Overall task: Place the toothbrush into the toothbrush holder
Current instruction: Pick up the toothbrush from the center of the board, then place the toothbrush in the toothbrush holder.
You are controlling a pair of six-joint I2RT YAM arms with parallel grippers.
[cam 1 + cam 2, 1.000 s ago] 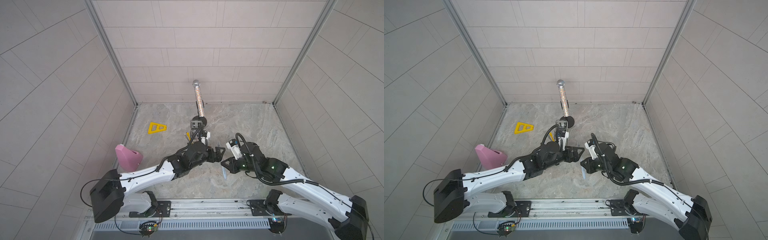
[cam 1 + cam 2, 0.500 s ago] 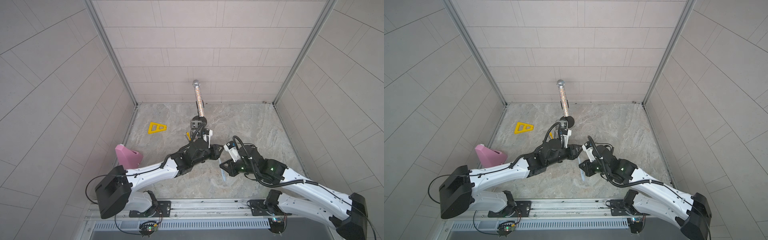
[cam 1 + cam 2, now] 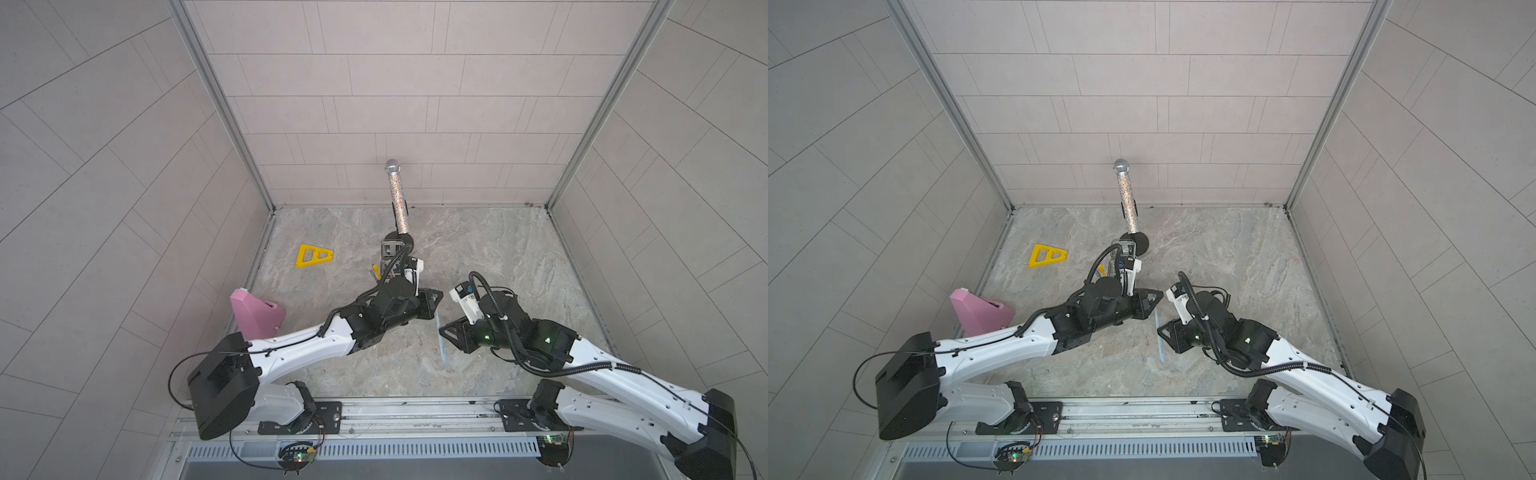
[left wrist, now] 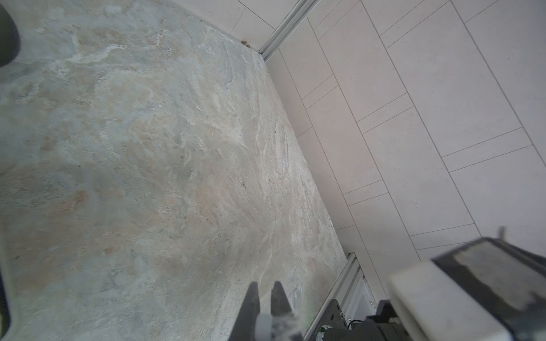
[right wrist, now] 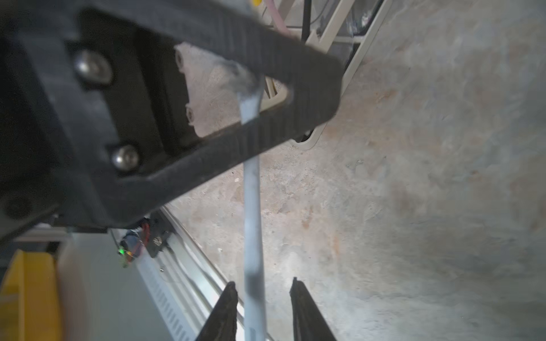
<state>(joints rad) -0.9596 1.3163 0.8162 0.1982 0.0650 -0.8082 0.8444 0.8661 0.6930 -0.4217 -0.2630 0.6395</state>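
In both top views the left hand [image 3: 434,305] is clenched on one end of the pale toothbrush [image 3: 443,343] over the middle of the counter [image 3: 498,249], apart from the toothbrush holder [image 3: 391,249] nearer the back edge. The left wrist view shows its fingers [image 4: 251,298] pinched together. In the right wrist view the right hand [image 5: 263,295] is released, its fingers loosely either side of the handle.

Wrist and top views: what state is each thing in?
Left gripper: shut on toothbrush.
Right gripper: open, jaws either side of toothbrush.
Toothbrush: held at one end, not in holder.
Holder: standing, largely hidden behind left arm.
Microphone: upright.
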